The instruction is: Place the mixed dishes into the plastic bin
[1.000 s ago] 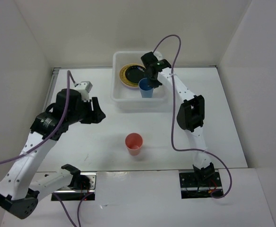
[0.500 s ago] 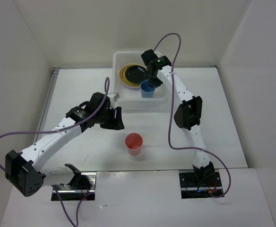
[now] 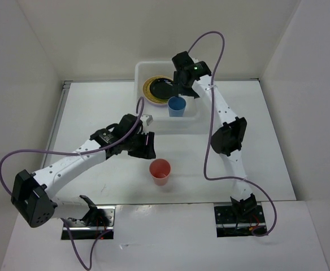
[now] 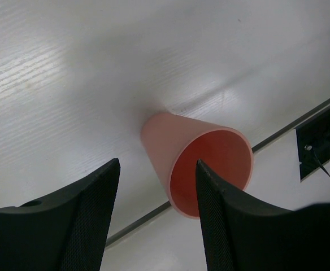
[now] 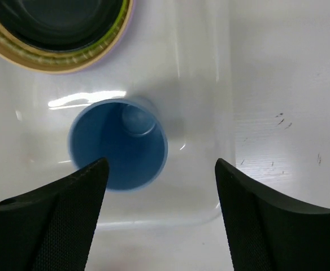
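The blue plastic cup (image 3: pixel 177 105) was released in the white translucent bin (image 3: pixel 138 114) by the spread right claw (image 3: pixel 183 90), and the spread left claw (image 3: pixel 147 145) was swung to the pink plastic cup (image 3: pixel 160 171), seemingly untouched.

top: high, whole table (image 3: pixel 255 141) | wrists: close, downward, on pink cup (image 4: pixel 173 149), bin (image 5: pixel 202 68)

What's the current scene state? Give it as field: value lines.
pink plastic cup: upright on the white table, outside the bin
blue plastic cup: upright inside the white translucent plastic bin
stacked round plates: in the bin, black one on top
left jaws: open, next to the pink cup, not touching it
right jaws: open, above the blue cup, not gripping it
left to bin: pink cup
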Action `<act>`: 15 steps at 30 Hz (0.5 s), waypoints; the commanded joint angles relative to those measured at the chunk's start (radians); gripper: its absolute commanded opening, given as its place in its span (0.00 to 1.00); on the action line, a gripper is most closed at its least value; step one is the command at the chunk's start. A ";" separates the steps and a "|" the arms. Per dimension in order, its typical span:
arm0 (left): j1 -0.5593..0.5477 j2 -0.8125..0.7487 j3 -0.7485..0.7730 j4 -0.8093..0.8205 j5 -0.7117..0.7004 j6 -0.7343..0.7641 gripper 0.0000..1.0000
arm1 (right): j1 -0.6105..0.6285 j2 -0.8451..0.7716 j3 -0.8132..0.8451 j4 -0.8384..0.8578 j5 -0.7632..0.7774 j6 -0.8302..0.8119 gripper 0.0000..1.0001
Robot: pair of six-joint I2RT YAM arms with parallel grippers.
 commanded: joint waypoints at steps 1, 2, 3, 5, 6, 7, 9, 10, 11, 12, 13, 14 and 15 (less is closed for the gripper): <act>-0.032 0.027 -0.018 0.033 -0.020 -0.008 0.63 | -0.010 -0.199 0.101 -0.023 0.042 0.008 0.84; -0.051 0.027 -0.018 0.033 -0.032 -0.008 0.63 | -0.010 -0.221 0.101 -0.023 0.056 0.019 0.89; -0.060 0.041 -0.018 0.033 -0.041 -0.017 0.63 | -0.010 -0.242 0.117 -0.023 0.056 0.019 0.92; -0.080 0.053 -0.018 0.024 -0.057 -0.017 0.59 | -0.010 -0.303 0.142 -0.023 0.079 0.028 0.98; -0.092 0.067 -0.018 0.024 -0.067 -0.017 0.58 | -0.010 -0.323 0.153 -0.023 0.079 0.028 0.98; -0.092 0.080 -0.018 0.012 -0.084 -0.017 0.55 | -0.010 -0.357 0.171 -0.023 0.088 0.028 0.99; -0.115 0.106 -0.006 -0.010 -0.107 -0.017 0.52 | -0.010 -0.385 0.199 -0.023 0.088 0.028 0.99; -0.115 0.116 -0.006 -0.025 -0.120 -0.017 0.52 | -0.010 -0.409 0.199 -0.023 0.088 0.028 0.99; -0.128 0.136 -0.006 -0.034 -0.133 -0.017 0.52 | -0.010 -0.420 0.211 -0.023 0.088 0.028 0.99; -0.137 0.148 0.006 -0.054 -0.133 -0.008 0.51 | -0.010 -0.420 0.220 -0.023 0.088 0.028 0.99; -0.137 0.159 0.019 -0.063 -0.150 0.001 0.50 | -0.010 -0.435 0.220 -0.023 0.088 0.028 0.99; -0.137 0.179 0.019 -0.073 -0.172 0.001 0.47 | -0.010 -0.449 0.229 -0.023 0.088 0.028 0.99; -0.147 0.179 0.028 -0.085 -0.181 0.001 0.34 | -0.010 -0.449 0.230 -0.023 0.079 0.028 0.99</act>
